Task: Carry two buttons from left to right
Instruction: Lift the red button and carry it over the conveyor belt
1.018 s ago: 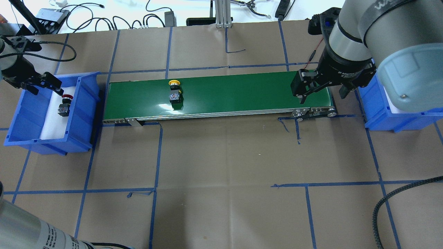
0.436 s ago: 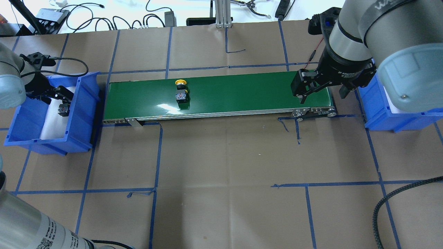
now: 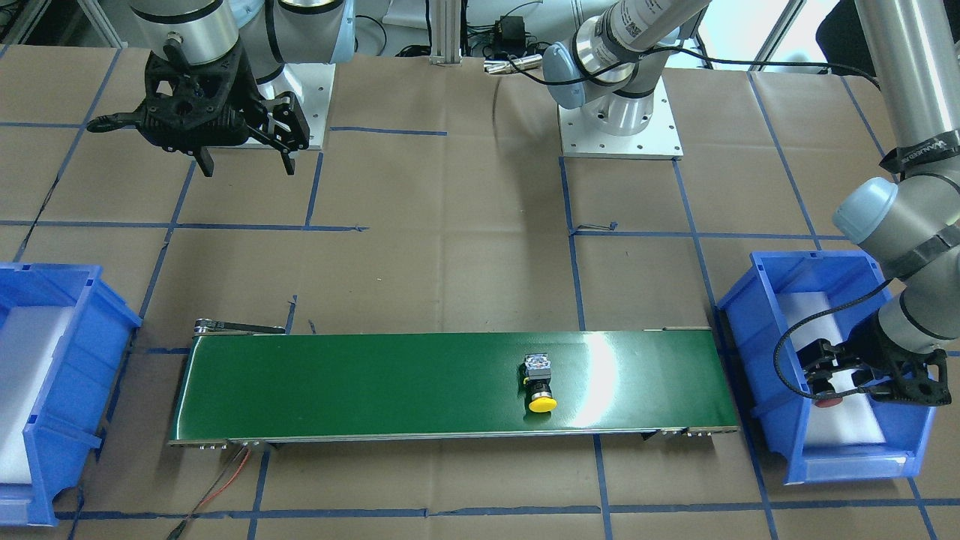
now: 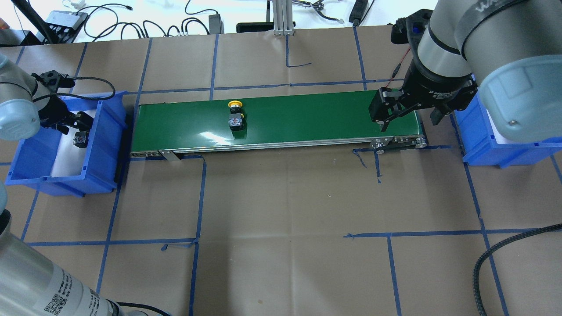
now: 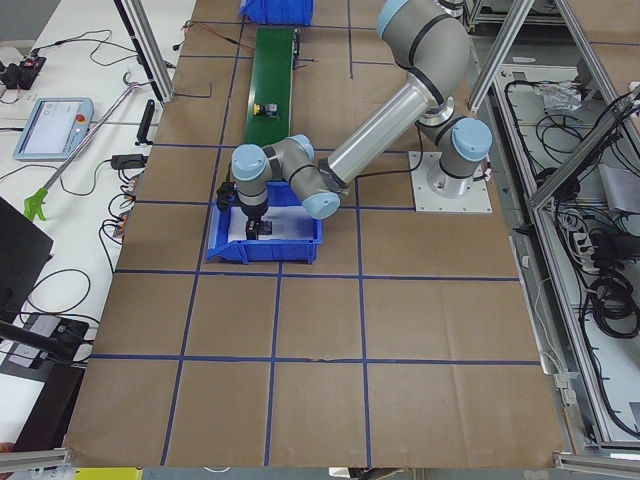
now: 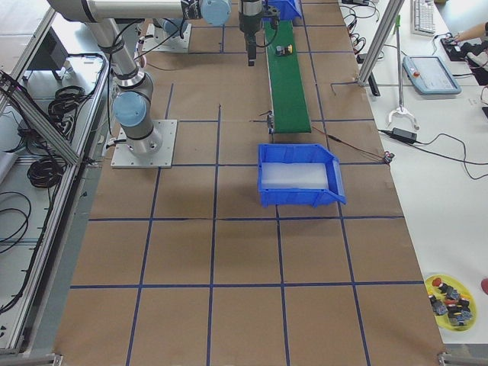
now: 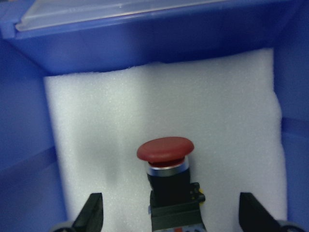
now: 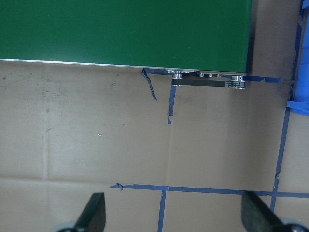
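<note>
The red button (image 7: 165,151) lies on its side on white foam in the left blue bin (image 4: 104,145). My left gripper (image 4: 73,124) is down in that bin, open, with one finger on each side of the button and not touching it. The button's grey body (image 4: 80,138) shows just below the gripper in the overhead view. The yellow button (image 4: 235,116) lies on its side on the green conveyor belt (image 4: 307,118), left of the middle. My right gripper (image 4: 408,125) hangs open and empty above the table in front of the belt's right end.
The right blue bin (image 4: 478,147) with white foam stands just past the belt's right end, partly under my right arm. Brown paper with blue tape lines covers the table. Cables lie along the far edge.
My left gripper has come down into the left bin and now straddles the red button. The yellow button has travelled a little to the right on the belt. The right arm has not moved.
</note>
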Robot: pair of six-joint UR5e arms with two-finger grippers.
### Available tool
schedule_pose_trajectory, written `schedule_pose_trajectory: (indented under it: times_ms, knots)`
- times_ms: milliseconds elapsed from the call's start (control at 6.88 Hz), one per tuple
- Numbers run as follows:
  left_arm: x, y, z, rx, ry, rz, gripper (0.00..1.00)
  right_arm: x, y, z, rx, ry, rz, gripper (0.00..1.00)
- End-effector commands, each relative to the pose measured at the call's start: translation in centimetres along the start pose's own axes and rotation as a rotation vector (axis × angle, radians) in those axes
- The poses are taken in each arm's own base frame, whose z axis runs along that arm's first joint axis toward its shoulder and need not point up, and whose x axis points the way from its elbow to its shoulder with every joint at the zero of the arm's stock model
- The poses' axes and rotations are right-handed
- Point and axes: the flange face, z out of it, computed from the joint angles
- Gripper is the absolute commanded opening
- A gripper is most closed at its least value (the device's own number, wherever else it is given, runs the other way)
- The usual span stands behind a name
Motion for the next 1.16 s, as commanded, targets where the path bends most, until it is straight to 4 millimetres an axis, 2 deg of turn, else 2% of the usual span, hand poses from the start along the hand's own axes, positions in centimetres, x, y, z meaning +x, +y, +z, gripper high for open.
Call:
schedule_pose_trajectory:
  times_ms: [0, 145, 291, 436, 582, 873, 1018]
  knots:
    - [0.0, -0.2, 0.1, 0.001, 0.001, 0.001, 0.74, 0.0, 0.0, 0.0, 0.000, -0.001, 0.000, 1.00]
    - [0.3, -0.2, -0.2, 0.002, 0.000, -0.001, 0.39, 0.0, 0.0, 0.1, -0.002, 0.000, 0.000, 1.00]
    - [0.4, -0.3, -0.4, 0.006, 0.013, -0.001, 0.21, 0.0, 0.0, 0.1, -0.002, -0.001, 0.000, 1.00]
    - [0.6, -0.3, -0.7, 0.015, 0.023, -0.001, 0.13, 0.0, 0.0, 0.1, -0.002, -0.001, 0.000, 1.00]
    - [0.4, -0.5, -2.0, 0.032, 0.012, 0.004, 0.12, 0.0, 0.0, 0.1, -0.003, -0.003, 0.000, 1.00]
    - [0.5, -0.4, -9.4, -0.006, 0.039, 0.001, 0.12, -0.1, 0.0, 0.4, -0.008, -0.004, 0.000, 1.00]
    - [0.5, -0.3, -12.0, -0.016, 0.045, 0.004, 0.12, -0.1, 0.0, 0.4, -0.009, -0.004, 0.000, 1.00]
